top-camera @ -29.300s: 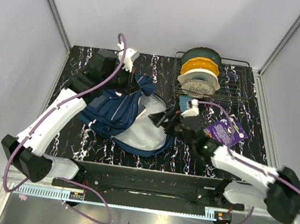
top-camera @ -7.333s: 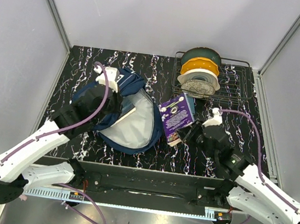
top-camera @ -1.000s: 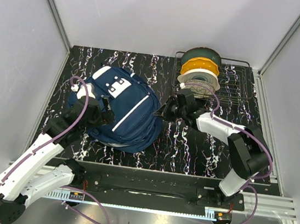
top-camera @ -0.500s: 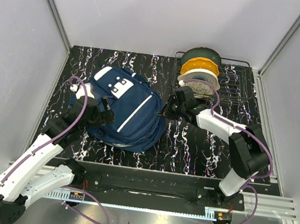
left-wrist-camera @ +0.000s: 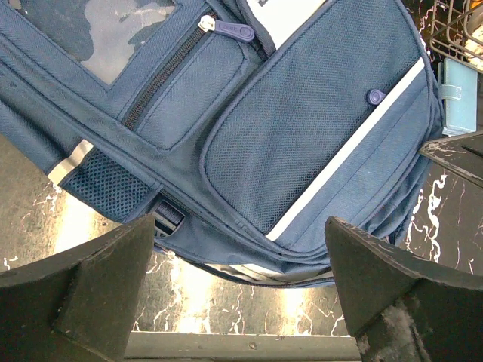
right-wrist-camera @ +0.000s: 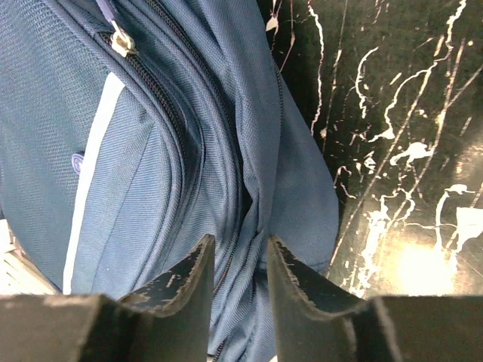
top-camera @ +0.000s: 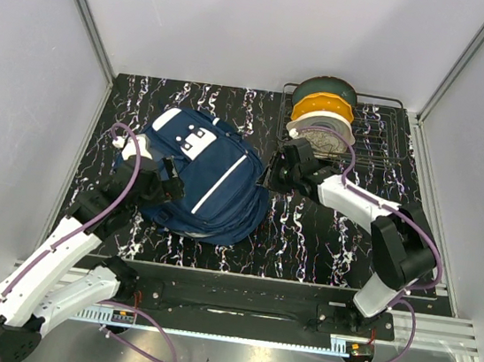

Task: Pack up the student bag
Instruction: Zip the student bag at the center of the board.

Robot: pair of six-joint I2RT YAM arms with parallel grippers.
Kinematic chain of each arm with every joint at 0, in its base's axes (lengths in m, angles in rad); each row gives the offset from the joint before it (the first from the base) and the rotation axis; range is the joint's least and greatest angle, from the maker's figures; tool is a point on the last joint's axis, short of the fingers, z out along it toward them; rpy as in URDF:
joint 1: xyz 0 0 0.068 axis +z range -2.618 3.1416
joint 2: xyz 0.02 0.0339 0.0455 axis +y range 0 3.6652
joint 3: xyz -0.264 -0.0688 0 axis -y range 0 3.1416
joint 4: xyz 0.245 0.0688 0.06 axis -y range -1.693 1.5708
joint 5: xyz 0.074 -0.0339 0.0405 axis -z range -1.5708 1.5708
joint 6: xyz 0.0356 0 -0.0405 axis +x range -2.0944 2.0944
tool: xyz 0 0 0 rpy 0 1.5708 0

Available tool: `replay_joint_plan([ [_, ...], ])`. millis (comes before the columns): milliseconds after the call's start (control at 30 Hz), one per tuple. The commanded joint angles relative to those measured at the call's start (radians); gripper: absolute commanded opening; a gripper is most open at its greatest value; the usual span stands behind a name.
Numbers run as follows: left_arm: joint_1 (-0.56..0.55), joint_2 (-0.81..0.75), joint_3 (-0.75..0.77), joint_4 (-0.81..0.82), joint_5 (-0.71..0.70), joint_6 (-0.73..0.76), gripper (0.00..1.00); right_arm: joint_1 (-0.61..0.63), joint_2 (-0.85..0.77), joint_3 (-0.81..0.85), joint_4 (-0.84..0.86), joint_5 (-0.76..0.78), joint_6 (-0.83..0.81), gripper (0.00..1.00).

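Note:
The student bag [top-camera: 226, 199], navy blue with a white stripe and a white patch near its top, lies flat on the left half of the black marbled table [top-camera: 324, 236]. My left gripper [top-camera: 169, 182] sits at the bag's left edge. In the left wrist view its fingers [left-wrist-camera: 98, 294] stand wide apart over the bag's [left-wrist-camera: 317, 113] lower edge, holding nothing. My right gripper [top-camera: 270, 175] is at the bag's right edge. In the right wrist view it [right-wrist-camera: 238, 249] has a narrow gap between its fingers, just above a zipper seam of the bag [right-wrist-camera: 151, 151].
A wire rack [top-camera: 382, 137] at the back right holds green, orange and pale plates and bowls. The left wrist view shows a light blue object [left-wrist-camera: 456, 94] past the bag, near the rack. Grey walls close in the table on three sides.
The right gripper's jaws have parted a little at the bag's right edge. The bag's right side has shifted slightly to the right. The left arm has not moved.

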Motion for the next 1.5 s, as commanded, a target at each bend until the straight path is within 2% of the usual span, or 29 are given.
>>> replay_joint_plan([
  [0, 0.008, -0.016, 0.007, 0.023, -0.014, 0.013, 0.99, -0.009, -0.090, 0.036, -0.021, 0.047, -0.028, 0.44],
  [33, 0.011, -0.015, 0.010, 0.020, -0.017, 0.013, 0.99, -0.011, -0.101, 0.034, -0.027, 0.054, -0.027, 0.53],
  [133, 0.012, -0.011, 0.010, 0.014, -0.026, 0.011, 0.99, -0.009, -0.132, 0.031, -0.040, 0.069, -0.028, 0.66],
  [333, 0.019, -0.002, 0.010, -0.001, -0.041, -0.001, 0.99, -0.009, -0.213, 0.014, -0.071, 0.108, -0.027, 0.77],
  [533, 0.025, -0.007, 0.002, -0.009, -0.057, -0.018, 0.99, -0.009, -0.329, -0.041, -0.080, 0.132, 0.007, 0.79],
  [833, 0.051, 0.010, 0.005, -0.003, -0.032, -0.003, 0.99, 0.028, -0.429, -0.151, -0.022, 0.053, 0.123, 0.79],
  [1100, 0.135, 0.013, -0.031, 0.020, 0.067, 0.025, 0.99, 0.199, -0.346, -0.159, 0.013, 0.080, 0.194, 0.79],
  [1467, 0.285, 0.004, -0.067, 0.056, 0.209, 0.046, 0.99, 0.258, -0.294, -0.159, 0.039, 0.056, 0.185, 0.79],
])
